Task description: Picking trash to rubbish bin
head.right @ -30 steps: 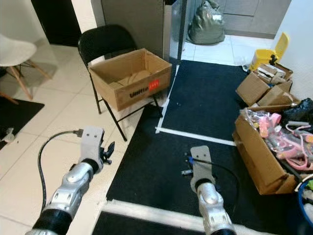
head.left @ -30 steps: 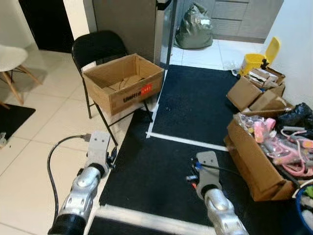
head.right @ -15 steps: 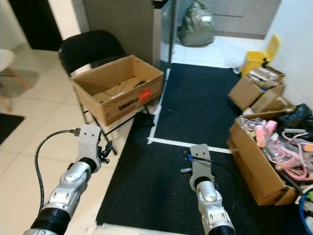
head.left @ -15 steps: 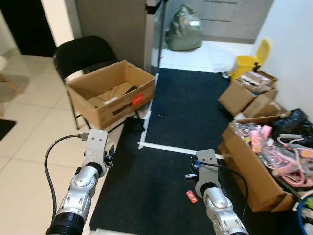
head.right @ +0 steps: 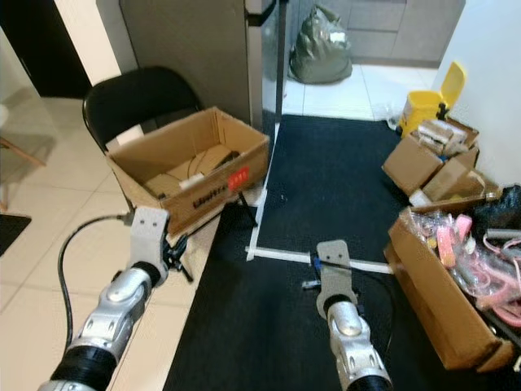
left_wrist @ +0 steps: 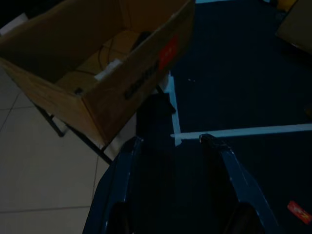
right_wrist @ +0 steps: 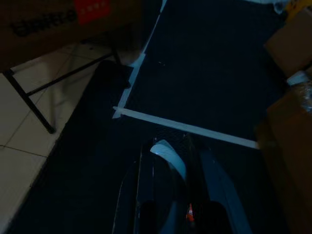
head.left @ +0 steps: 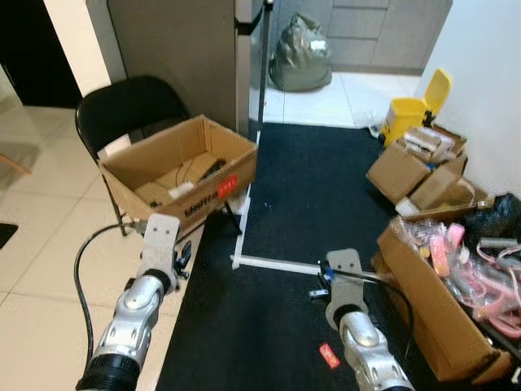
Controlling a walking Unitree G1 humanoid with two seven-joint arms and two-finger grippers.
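An open cardboard box (head.left: 175, 167) with a red label rests on a black folding chair (head.left: 122, 110) ahead on my left. A small red scrap (head.left: 328, 355) lies on the black mat (head.left: 317, 187) beside my right arm. My left gripper (left_wrist: 170, 141) is held low and open with nothing between its fingers, pointing toward the box's near corner. My right gripper (right_wrist: 168, 146) hovers over the mat, its fingers holding nothing. Both arms are raised in front of me in the eye views.
A white tape line (head.left: 273, 265) crosses the mat. At the right stand an open box of pink items (head.left: 444, 301) and more cardboard boxes (head.left: 415, 171). A yellow bin (head.left: 411, 110) and a green bag (head.left: 299, 61) lie farther back. A grey cabinet (head.left: 179, 57) rises behind the chair.
The camera has advanced and turned, so the box on the chair sits nearer and the red scrap has slid lower in view. Both grippers have moved along with the camera.
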